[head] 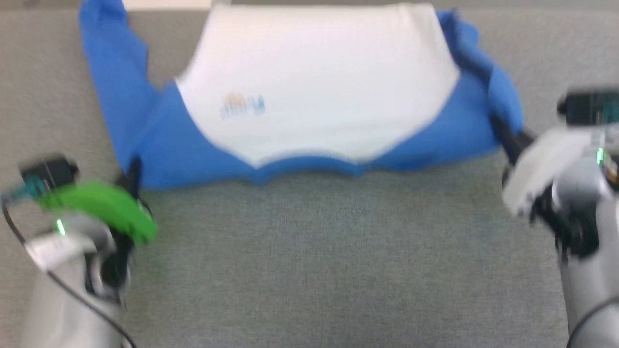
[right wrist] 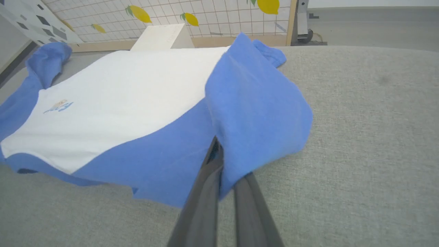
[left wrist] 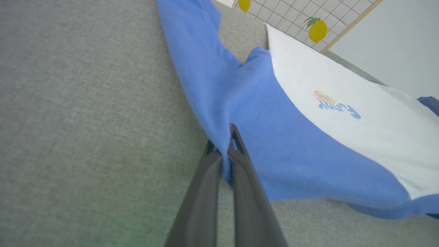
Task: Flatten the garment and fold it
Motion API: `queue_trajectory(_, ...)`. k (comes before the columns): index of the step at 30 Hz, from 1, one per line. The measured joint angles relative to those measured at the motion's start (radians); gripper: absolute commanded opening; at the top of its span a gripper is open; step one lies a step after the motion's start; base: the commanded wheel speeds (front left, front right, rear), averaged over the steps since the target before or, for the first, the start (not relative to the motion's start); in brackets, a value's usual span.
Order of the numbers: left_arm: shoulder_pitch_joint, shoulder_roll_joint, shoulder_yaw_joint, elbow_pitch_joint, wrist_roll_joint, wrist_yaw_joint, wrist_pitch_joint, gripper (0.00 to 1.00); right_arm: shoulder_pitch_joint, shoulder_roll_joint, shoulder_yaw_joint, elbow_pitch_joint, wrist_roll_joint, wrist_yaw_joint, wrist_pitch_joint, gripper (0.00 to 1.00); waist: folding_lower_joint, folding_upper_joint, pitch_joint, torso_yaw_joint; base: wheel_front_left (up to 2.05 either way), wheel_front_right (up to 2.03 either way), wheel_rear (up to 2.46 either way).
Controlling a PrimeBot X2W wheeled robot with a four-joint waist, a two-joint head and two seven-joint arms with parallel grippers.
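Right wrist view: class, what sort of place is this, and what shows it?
Probably a staged indoor test area, not a home: a grey fabric-covered table, a white tile-patterned backdrop panel with yellow lemon prints behind it, and a single white T-shirt with blue sleeves.

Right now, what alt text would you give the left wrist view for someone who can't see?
The left pincer is shut on the blue shoulder of a white-and-blue T-shirt with a small chest logo, on a grey surface.
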Motion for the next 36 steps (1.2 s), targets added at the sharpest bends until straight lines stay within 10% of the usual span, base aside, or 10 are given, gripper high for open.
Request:
queue_trajectory(20, 0.526, -0.053, 0.003, -0.363, -0.036, 0.115, 0.121, 0.0, 0.533, 0.146, -0.266, -0.373, -0.083, 0.0, 0.266, 0.0, 0.0, 0.0, -0.199, 0.043, 0.0, 0.0, 0.0)
queue_trajectory(36, 0.448, -0.11, -0.092, -0.168, 0.01, 0.097, 0.023, 0.0, 0.535, 0.141, -0.238, -0.06, -0.112, 0.0, 0.019, 0.0, 0.0, 0.0, -0.167, 0.058, 0.0, 0.0, 0.0)
